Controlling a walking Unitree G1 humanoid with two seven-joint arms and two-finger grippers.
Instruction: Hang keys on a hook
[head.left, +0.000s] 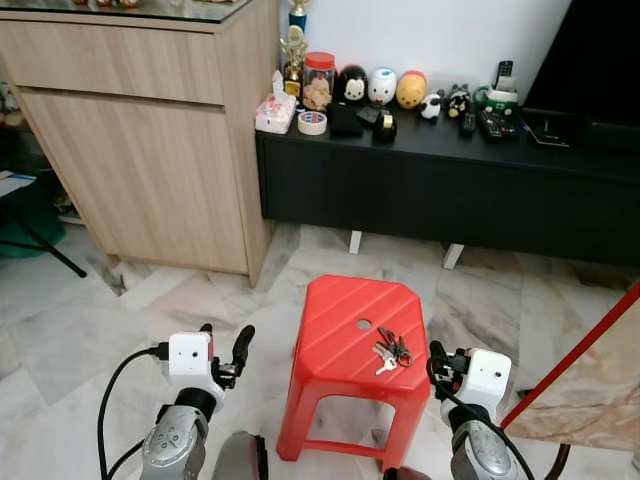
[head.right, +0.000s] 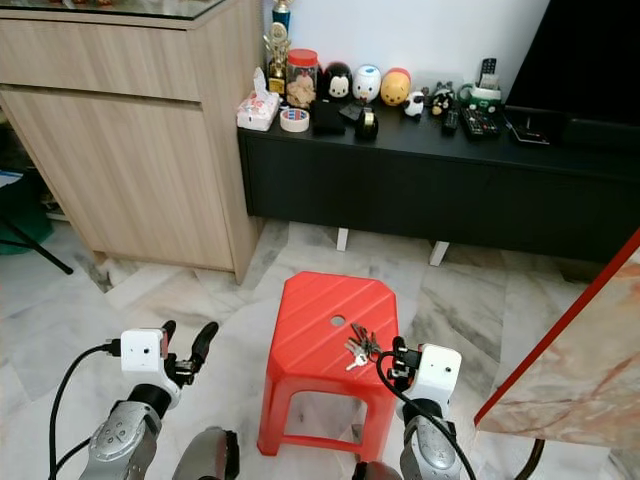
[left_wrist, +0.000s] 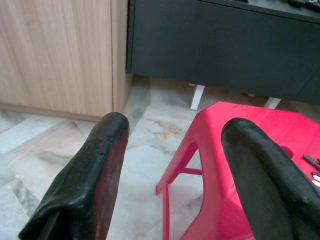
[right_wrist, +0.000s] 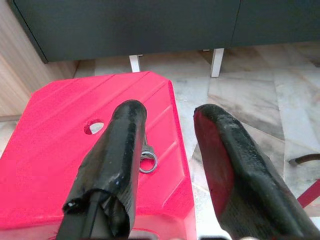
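A bunch of keys (head.left: 390, 350) lies on the top of a red plastic stool (head.left: 345, 335), near its right edge and beside the round hole. My right gripper (head.left: 440, 355) hovers just right of the stool at seat height. In the right wrist view its gripper (right_wrist: 170, 112) is open, and a key ring (right_wrist: 148, 161) shows beside one finger, on the stool's top. My left gripper (head.left: 225, 338) is open to the left of the stool, above the floor. The left wrist view has the stool (left_wrist: 260, 130) off to one side of that gripper (left_wrist: 175, 130).
A tall wooden cabinet (head.left: 150, 150) stands at the back left. A low black console (head.left: 450, 185) behind the stool carries figurines, a jar, tape and remotes. A marble-patterned slab with a red edge (head.left: 590, 380) leans at the right. A black tripod leg (head.left: 40, 245) crosses the floor at the left.
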